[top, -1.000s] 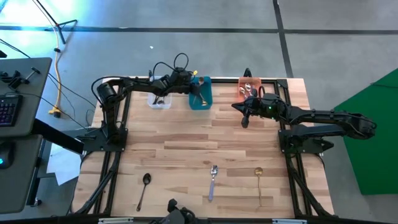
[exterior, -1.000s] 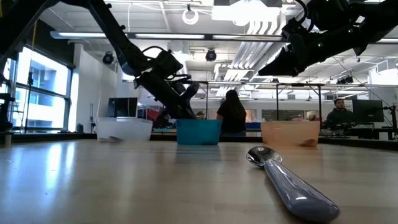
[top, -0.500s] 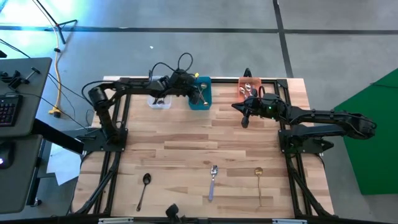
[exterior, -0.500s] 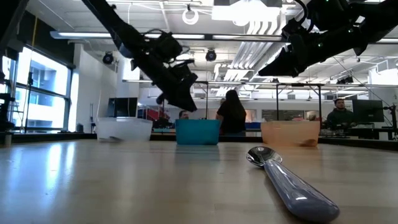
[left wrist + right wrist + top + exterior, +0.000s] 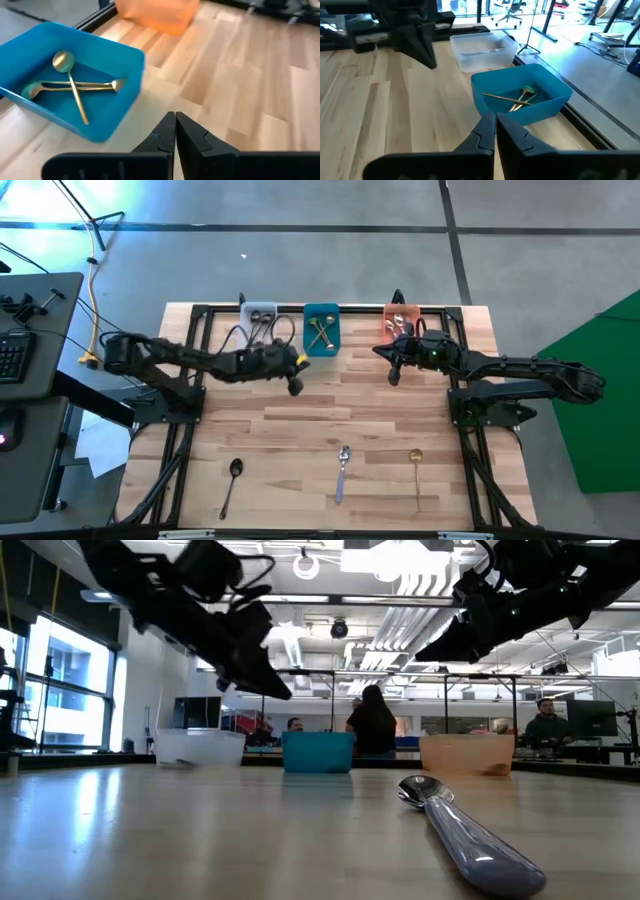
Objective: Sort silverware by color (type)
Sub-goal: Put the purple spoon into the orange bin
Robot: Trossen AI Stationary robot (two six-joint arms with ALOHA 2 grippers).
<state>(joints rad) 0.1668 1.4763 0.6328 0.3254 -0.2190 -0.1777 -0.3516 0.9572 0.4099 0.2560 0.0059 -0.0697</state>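
In the high view we see the left gripper (image 5: 294, 387) hanging over bare wood left of centre, just below and to the left of the teal bin (image 5: 322, 330) at the upper middle of the frame; its own wrist view shows its fingers pressed together with nothing between them. Three gold spoons (image 5: 75, 90) lie crossed inside that bin, up and to the right of this gripper and apart from it. The clear bin (image 5: 258, 317), further left along the top edge, holds dark spoons (image 5: 257, 328). The right gripper (image 5: 393, 376) hovers right of centre, just below the orange bin (image 5: 402, 321), which has silver spoons (image 5: 399, 327) in it; its fingers are likewise closed on nothing. Three pieces of silverware still lie on the table (image 5: 300, 420) along the lower part of the frame, well apart from both grippers: a black spoon (image 5: 231, 485) at lower left, a silver spoon with a pale lavender handle (image 5: 342, 471) at lower centre, and a gold spoon on the table (image 5: 417, 475) at lower right. In the low view the lavender-handled spoon fills the lower right foreground, bowl pointing toward the bins.
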